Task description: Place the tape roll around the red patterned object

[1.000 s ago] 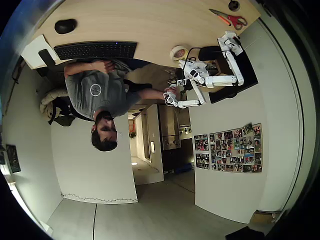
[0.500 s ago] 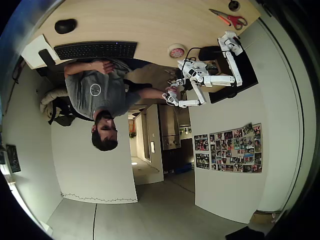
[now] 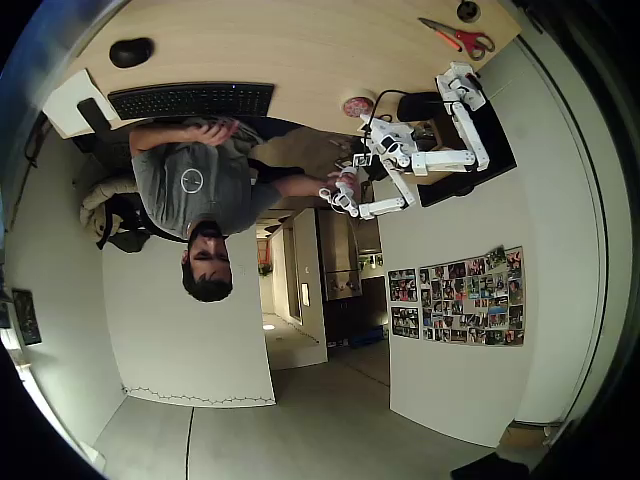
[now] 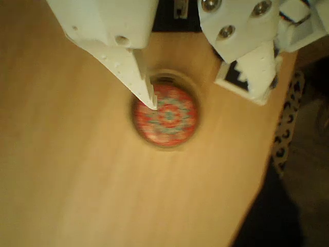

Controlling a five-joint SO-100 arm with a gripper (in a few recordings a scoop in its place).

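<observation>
The red patterned object (image 4: 167,116) is a round red-pink disc lying flat on the wooden desk. The pale tape roll (image 4: 175,78) rings it as a thin tan rim. My gripper (image 4: 207,102) hovers just above, open, with nothing between its fingers. The left fingertip (image 4: 149,95) stands over the disc's upper left edge, and the right finger is off to the ring's right. In the overhead view the tape roll (image 3: 357,105), red showing in its centre, lies near the desk's edge. The white arm's gripper (image 3: 372,126) is right beside it.
Red-handled scissors (image 3: 460,38) and a small dark round object (image 3: 467,11) lie at the desk's far right. A keyboard (image 3: 190,99) and mouse (image 3: 131,52) are to the left. A person (image 3: 195,180) sits at the desk. The desk edge (image 4: 267,170) runs close by the ring.
One second ago the ring's centre looked pale; the red object now shows inside it. The arm has shifted slightly. The person's hand by the keyboard has moved.
</observation>
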